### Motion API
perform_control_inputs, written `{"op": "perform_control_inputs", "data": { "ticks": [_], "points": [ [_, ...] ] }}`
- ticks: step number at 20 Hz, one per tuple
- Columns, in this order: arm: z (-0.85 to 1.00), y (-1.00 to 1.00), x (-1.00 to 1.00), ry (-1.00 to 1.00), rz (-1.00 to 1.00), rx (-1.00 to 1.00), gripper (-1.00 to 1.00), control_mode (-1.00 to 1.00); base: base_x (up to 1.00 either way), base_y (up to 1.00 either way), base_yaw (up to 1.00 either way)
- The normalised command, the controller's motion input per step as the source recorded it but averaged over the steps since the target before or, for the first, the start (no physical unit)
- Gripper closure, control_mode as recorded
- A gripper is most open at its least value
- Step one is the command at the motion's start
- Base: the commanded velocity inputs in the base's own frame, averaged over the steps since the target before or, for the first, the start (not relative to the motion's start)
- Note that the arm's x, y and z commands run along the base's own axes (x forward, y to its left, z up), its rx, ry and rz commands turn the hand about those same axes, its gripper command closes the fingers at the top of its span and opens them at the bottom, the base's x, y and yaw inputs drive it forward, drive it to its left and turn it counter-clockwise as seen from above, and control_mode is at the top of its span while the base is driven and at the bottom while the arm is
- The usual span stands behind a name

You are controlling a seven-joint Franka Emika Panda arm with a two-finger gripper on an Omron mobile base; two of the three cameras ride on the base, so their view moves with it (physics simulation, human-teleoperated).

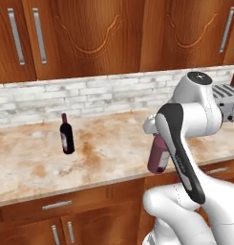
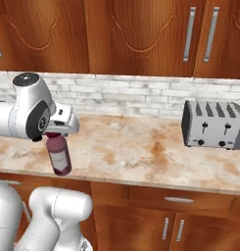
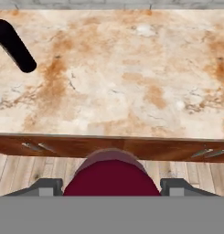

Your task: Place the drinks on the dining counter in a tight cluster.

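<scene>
My gripper (image 1: 154, 128) is shut on the neck of the wide maroon juice bottle (image 1: 159, 157), which hangs upright in the air just in front of the counter's front edge. From the other side, the gripper (image 2: 56, 132) holds the bottle (image 2: 60, 158) by its top. In the hand view the bottle (image 3: 111, 177) sits between the two fingers (image 3: 45, 186), over the wooden floor. A dark wine bottle (image 1: 67, 136) with a red neck stands on the marbled counter (image 1: 27, 167) to the left, also seen as the wine bottle (image 3: 15, 45). The dining counter is out of view.
This counter is backed by a white brick wall (image 1: 90, 98), with wooden wall cabinets above and drawers below. A grey toaster (image 2: 213, 125) stands at its right end.
</scene>
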Motion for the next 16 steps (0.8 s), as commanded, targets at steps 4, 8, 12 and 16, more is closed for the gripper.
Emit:
{"op": "perform_control_inputs", "data": {
  "ticks": [4, 8, 12, 16],
  "points": [
    [0.0, 0.0, 0.0, 0.0, 0.0, 0.0, 1.0, 1.0, -0.96, -0.59, -0.26],
    [0.0, 0.0, 0.0, 0.0, 0.0, 0.0, 1.0, 1.0, -0.16, -0.63, -0.67],
    [0.0, 0.0, 0.0, 0.0, 0.0, 0.0, 1.0, 1.0, 0.08, -0.23, -0.84],
    [0.0, 0.0, 0.0, 0.0, 0.0, 0.0, 1.0, 1.0, 0.13, -0.22, -0.84]
  ]
}}
